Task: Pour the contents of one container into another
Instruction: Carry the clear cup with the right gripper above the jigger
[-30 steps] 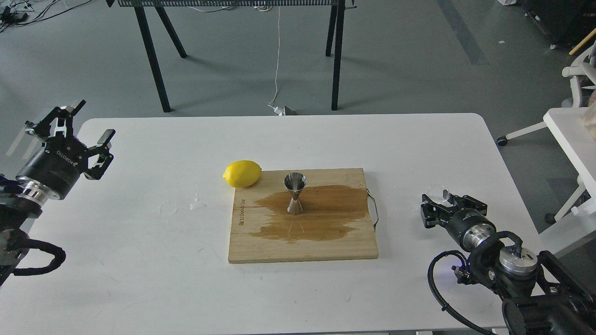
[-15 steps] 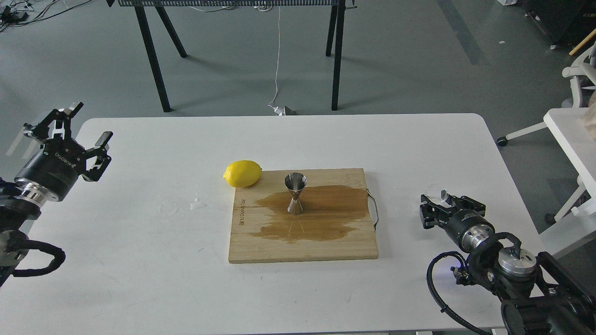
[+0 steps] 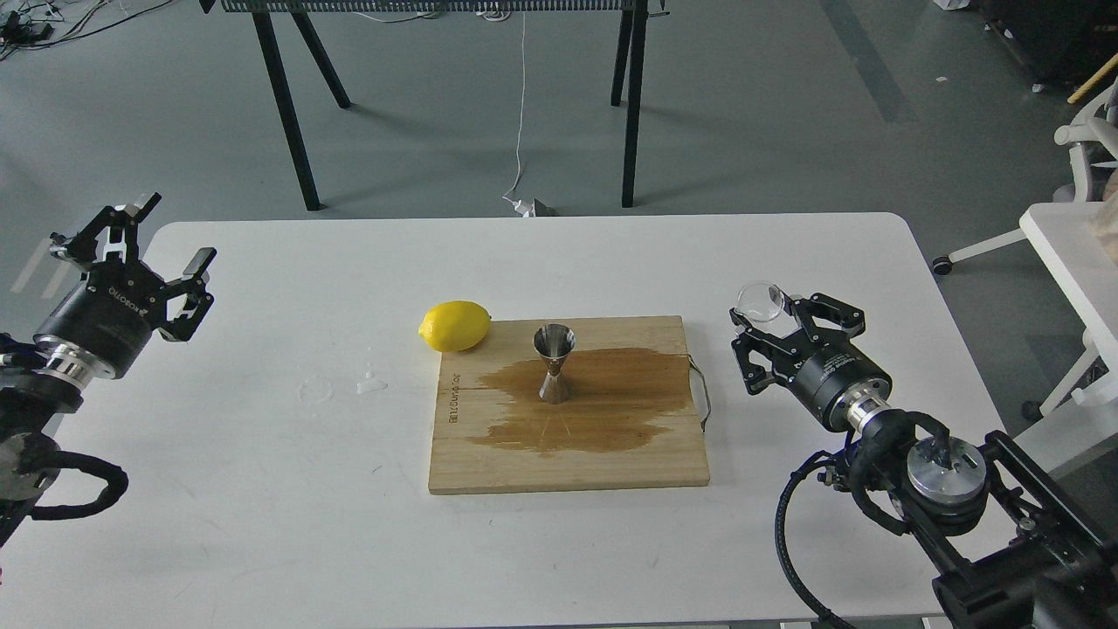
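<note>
Right tool (image 3: 780, 316) clamped on clear cup (image 3: 761, 300), right of frame. Left tool (image 3: 144, 253) apart, idle. Jigger (image 3: 554, 362) upright at centre on wet board (image 3: 568, 406). Carry cup level over jigger mouth, tilt slowly.

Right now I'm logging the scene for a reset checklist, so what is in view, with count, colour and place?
clear cup: one, see-through, held in the right tool, raised right of the board
jigger: one, shiny steel, upright on the board's wet patch
cutting board: one, light wood with a dark wet stain, table centre
lemon: one, yellow, at the board's far-left corner
table: one, white, with small droplets left of the board
black-legged stand: one, on the floor behind
white chair: one, far right
left tool: black, open, empty, at the table's left edge
right tool: black, shut on the cup
</note>
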{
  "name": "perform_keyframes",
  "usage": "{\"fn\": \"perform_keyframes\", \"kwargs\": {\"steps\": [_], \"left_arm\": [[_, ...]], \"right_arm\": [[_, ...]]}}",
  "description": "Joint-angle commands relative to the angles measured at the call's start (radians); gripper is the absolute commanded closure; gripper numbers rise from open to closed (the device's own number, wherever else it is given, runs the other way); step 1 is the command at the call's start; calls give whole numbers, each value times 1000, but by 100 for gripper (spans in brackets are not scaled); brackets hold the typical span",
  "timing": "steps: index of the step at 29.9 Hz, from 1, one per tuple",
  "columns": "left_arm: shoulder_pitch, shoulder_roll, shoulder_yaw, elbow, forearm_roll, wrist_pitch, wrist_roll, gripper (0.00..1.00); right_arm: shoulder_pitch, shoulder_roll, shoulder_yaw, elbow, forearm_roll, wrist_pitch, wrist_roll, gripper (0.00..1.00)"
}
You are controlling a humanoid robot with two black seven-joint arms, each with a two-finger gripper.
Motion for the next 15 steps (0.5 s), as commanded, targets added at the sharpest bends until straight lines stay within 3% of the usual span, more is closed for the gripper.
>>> {"fn": "perform_keyframes", "kwargs": {"steps": [1,15], "left_arm": [[0,-1,0,0,0,0,0,18],[0,-1,0,0,0,0,0,18]], "right_arm": [[45,7,-3,27,-82,-4,-3,72],[289,12,-328,-16,-374,-53,2,72]]}}
